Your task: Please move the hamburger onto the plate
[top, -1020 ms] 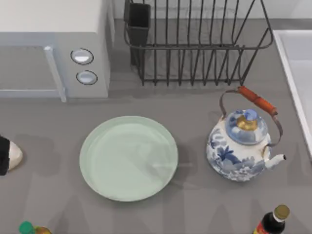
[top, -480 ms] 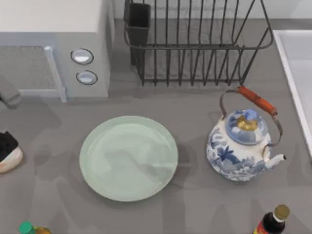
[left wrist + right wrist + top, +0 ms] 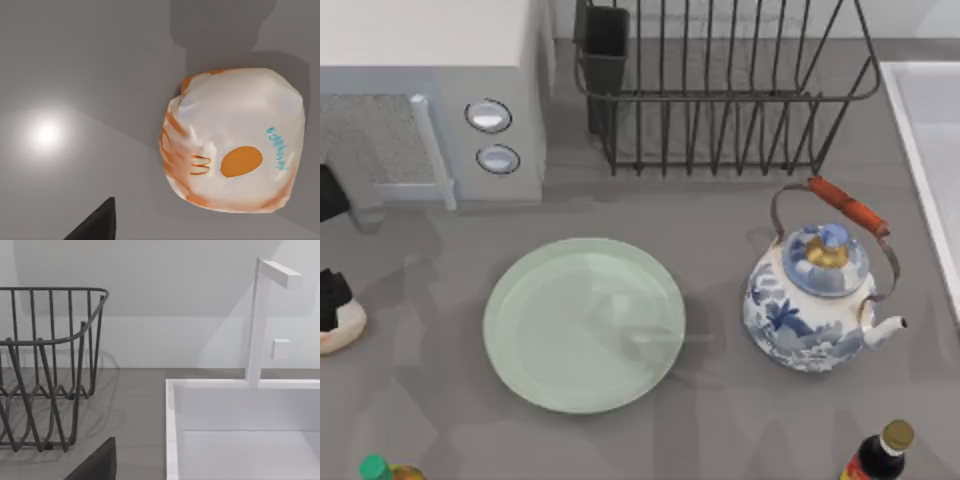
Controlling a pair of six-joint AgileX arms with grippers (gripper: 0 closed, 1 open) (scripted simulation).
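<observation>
The hamburger (image 3: pixel 340 326) is a small cream bun with orange marks, lying on the grey table at the far left edge of the top view, well left of the plate. The left wrist view looks straight down on the hamburger (image 3: pixel 235 145). My left gripper (image 3: pixel 331 297) hovers over the bun's far side, open and holding nothing; one dark finger (image 3: pixel 97 225) stands off beside the bun. The pale mint-green plate (image 3: pixel 584 324) sits empty at the table's middle. My right arm is parked near the sink, one dark finger (image 3: pixel 97 462) showing, open.
A microwave (image 3: pixel 430 100) stands at the back left, close behind my left arm. A wire dish rack (image 3: pixel 720 90) is at the back, a blue-and-white teapot (image 3: pixel 817 295) right of the plate, bottles (image 3: pixel 880 455) along the front edge, a white sink (image 3: pixel 240 430) at the right.
My left arm has swung in from the left edge, and its gripper has shifted from beside the hamburger to over it. The hamburger, plate and teapot have stayed put.
</observation>
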